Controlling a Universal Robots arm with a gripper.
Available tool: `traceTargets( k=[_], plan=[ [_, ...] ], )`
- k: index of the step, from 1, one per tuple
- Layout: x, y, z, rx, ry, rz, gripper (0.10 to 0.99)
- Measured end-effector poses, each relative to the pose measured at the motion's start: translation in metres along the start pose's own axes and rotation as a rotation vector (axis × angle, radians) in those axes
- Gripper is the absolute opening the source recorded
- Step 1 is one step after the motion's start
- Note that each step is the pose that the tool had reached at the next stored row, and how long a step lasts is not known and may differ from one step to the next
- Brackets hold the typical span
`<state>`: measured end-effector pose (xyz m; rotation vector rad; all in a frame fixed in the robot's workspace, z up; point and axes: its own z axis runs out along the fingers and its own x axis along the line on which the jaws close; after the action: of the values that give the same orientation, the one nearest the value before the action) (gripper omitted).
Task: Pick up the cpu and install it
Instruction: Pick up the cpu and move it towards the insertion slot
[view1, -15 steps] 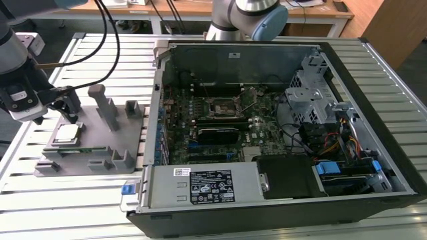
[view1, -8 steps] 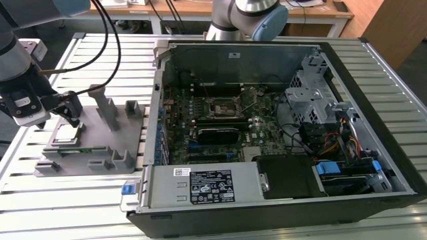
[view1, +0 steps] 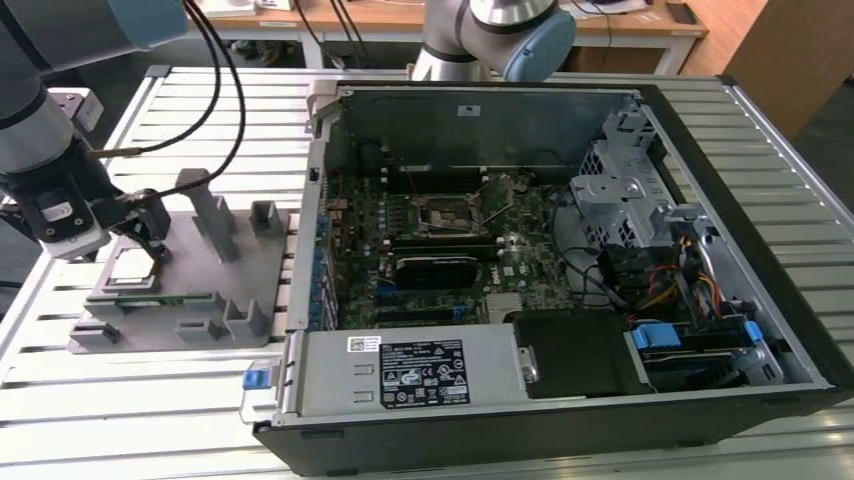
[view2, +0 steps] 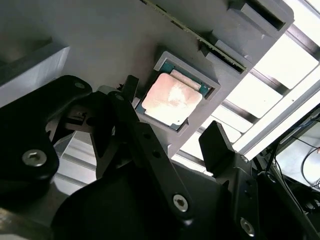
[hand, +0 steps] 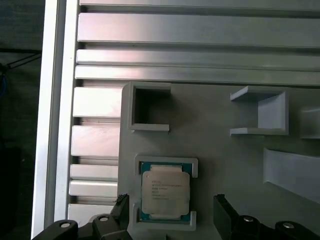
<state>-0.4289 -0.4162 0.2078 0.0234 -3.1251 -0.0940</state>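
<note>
So far, nothing of the job is finished. The cpu (hand: 165, 190) lies flat in its pocket on the grey holder (view1: 200, 300), well apart from the open computer case (view1: 761, 300). Your gripper (hand: 170, 202) hangs just over the cpu, fingers spread to either side, and I judge it is not gripped. The grasp, the carry and the seating in the board's socket (view1: 447, 212) are not yet done.

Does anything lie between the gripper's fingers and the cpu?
No, the stretch is bare. In the first wrist view the open gripper straddles the cpu, seated in the grey fixture's recess, with nothing between.
</note>
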Motion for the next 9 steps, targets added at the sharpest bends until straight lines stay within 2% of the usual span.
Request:
traceTargets(
  k=[9],
  plan=[
    [0.0020,0.0020,0.0143,0.000,0.0001,0.000,0.765]
  ],
)
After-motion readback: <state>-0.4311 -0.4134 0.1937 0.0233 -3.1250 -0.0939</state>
